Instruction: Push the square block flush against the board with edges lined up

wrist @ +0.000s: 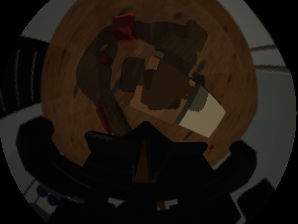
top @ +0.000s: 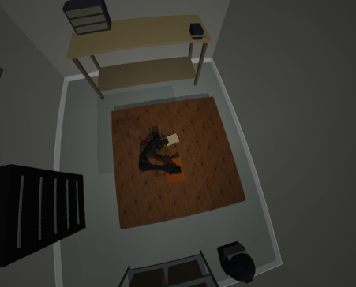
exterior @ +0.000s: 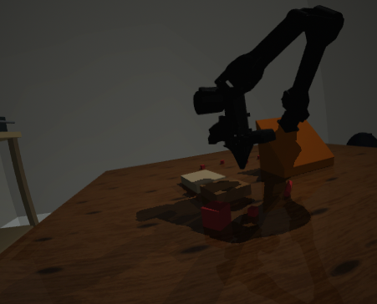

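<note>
A pale flat slab (top: 173, 139) (exterior: 201, 177) (wrist: 212, 116) and a brown flat slab (exterior: 232, 191) (wrist: 142, 97) lie side by side on the wooden surface. Which is the block and which the board I cannot tell for sure. In the wrist view their facing sides look in contact, with corners roughly in line; shadow covers much of the brown slab, so exact evenness is unclear. In the top view the arm mostly hides the brown slab. My gripper (exterior: 241, 167) (wrist: 145, 123) is shut and empty, pointing down. Its tips look raised above the surface, close to the brown slab.
A red cube (exterior: 216, 217) (wrist: 124, 28) and a small red piece (exterior: 252, 211) (wrist: 105, 60) lie near the brown slab. A red rod-like piece (exterior: 288, 189) (wrist: 102, 120) lies before the orange wedge (top: 176, 177) (exterior: 312, 146). More small red pieces lie beyond the slabs.
</note>
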Robot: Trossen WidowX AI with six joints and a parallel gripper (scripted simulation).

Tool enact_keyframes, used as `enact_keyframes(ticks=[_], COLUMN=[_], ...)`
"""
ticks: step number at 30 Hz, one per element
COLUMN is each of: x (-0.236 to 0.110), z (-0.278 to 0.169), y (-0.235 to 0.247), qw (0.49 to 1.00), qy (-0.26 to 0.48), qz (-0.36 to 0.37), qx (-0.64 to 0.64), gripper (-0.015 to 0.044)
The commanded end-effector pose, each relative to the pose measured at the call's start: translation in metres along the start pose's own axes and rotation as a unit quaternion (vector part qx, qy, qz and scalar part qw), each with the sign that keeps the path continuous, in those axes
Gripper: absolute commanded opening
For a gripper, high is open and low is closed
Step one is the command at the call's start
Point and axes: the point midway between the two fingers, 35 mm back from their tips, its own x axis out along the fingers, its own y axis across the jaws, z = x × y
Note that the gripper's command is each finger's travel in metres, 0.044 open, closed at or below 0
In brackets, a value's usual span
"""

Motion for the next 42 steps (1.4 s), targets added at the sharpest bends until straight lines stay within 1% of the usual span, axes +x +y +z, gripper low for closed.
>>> enact_keyframes(ticks=[1,6,11,12,15,17,24,42], x=[0.000,0.001,0.003,0.010,0.047,0.056,0.056,0.056], z=[-0.012,-0.026,-0.026,-0.026,-0.026,-0.027,-0.025,0.001], y=[-0.002,-0.006,-0.006,-0.006,-0.005,-0.004,-0.004,-0.012], qw=[0.998,0.990,0.990,0.990,0.990,0.990,0.990,0.990], qy=[-0.002,-0.002,-0.002,-0.002,-0.002,-0.002,-0.003,-0.003], qz=[0.003,0.005,0.004,0.004,0.006,0.007,0.007,0.006], qx=[0.065,0.139,0.142,0.141,0.142,0.142,0.142,0.141], gripper=[0.0000,0.0000,0.0000,0.0000,0.0000,0.0000,0.0000,0.0000])
